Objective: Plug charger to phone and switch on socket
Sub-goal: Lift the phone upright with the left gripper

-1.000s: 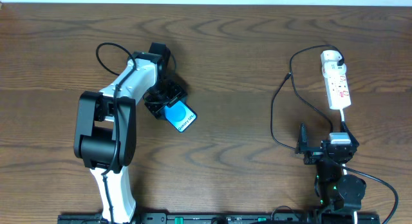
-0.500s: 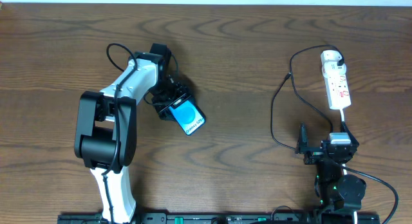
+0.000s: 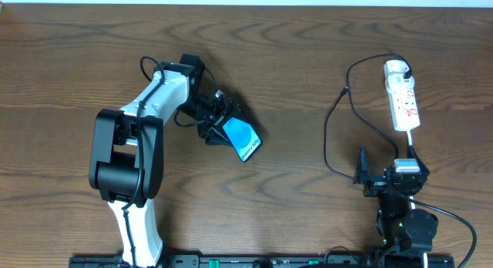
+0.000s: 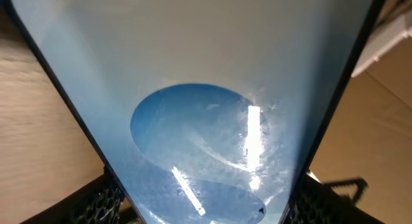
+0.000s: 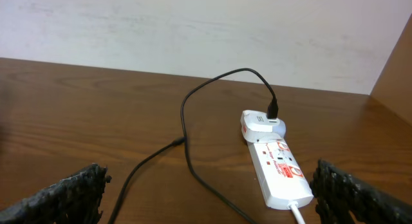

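My left gripper is shut on the phone and holds it by one end left of the table's middle. The phone's blue screen faces up, with a white strip at its far end. In the left wrist view the phone fills the frame between my left gripper's fingers. The socket lies at the far right. The charger's black cable runs from a plug at the socket's far end and loops on the table. Its small tip lies left of the socket. My right gripper is open and empty, in front of the socket and cable.
The socket's thick white cord runs from the strip toward my right arm. A pale wall stands behind the table's far edge. Bare wood lies between the phone and the cable loop.
My left gripper has carried the phone to the right and slightly toward the front, turning it a little. The right arm, cable and socket have not moved.
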You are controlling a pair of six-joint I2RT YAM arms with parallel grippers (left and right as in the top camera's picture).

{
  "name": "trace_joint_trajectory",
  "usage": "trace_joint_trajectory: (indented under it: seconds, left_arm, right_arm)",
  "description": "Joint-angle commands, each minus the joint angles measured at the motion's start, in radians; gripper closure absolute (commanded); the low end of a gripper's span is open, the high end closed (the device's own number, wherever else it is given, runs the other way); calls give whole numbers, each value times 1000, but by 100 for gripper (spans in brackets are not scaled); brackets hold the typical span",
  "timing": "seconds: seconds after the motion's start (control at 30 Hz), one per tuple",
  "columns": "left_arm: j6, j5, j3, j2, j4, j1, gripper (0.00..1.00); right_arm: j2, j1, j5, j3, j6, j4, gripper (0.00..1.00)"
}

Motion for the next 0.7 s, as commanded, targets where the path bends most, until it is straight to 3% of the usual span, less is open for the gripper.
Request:
trace_joint_trajectory:
  seconds: [0.0,0.4,0.67]
  left_arm:
    - [50,164,21,-35,-10,2,29]
    - [50,544,21,-35,-9,2,29]
    - [50,631,21,-35,-10,2,29]
  right_arm:
    - [-3,-1,8,-1,5,-4,1]
    - [-3,-1,8,-1,5,-5,1]
    - [-3,-1,8,-1,5,-5,1]
